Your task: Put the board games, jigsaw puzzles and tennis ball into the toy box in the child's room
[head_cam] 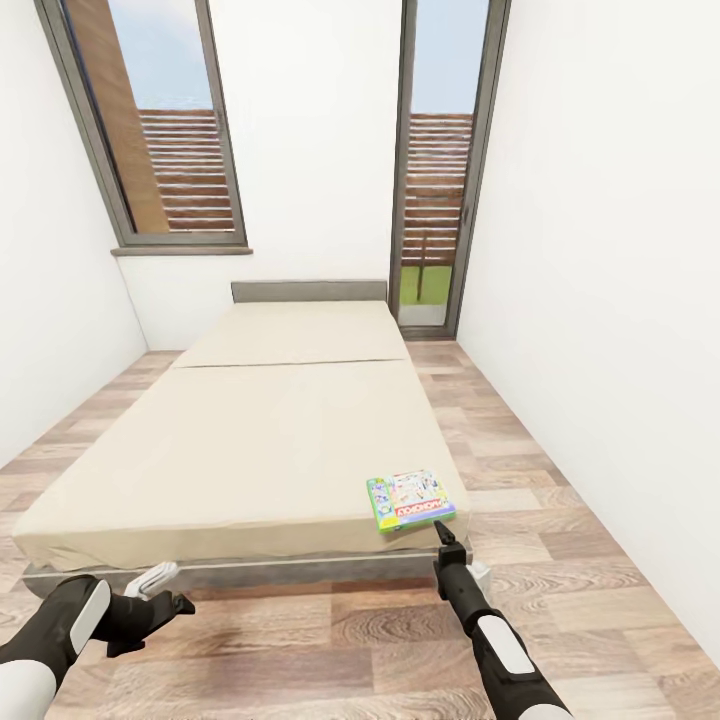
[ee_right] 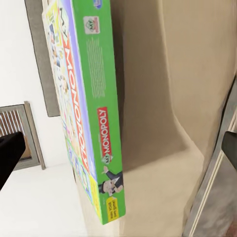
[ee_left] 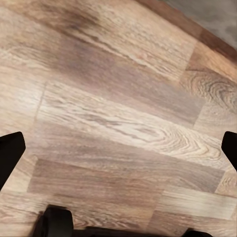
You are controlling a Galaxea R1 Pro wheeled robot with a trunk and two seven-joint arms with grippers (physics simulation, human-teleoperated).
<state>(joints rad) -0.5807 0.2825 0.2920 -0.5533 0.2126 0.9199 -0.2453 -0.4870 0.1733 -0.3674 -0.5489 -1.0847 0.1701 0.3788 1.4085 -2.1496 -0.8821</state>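
— Which arm gets this one, do you reckon?

— The right. The right gripper (head_cam: 441, 528) sits just short of the green and white board game (head_cam: 411, 499), pointing straight at its near edge. From the right wrist view its two fingers stand spread wide, one dark tip at each margin, with the box's green side (ee_right: 96, 113) dead ahead between them and nothing held.

— And the box itself?

— Flat on the bed (head_cam: 250, 430), at the near corner on the robot's right, close to the mattress edge. Its long side runs across the line of the jaws, a little skewed, so I'd guess a short push forward brings the thin edge between the fingers.

— The left?

— The left gripper (head_cam: 165, 592) hangs low before the bed frame, well away from the box, jaws parted over bare wood floor (ee_left: 118, 113), empty.

— Anything farther up the bed?

— Beyond the fingers, only bare mattress to the headboard (head_cam: 308, 291).
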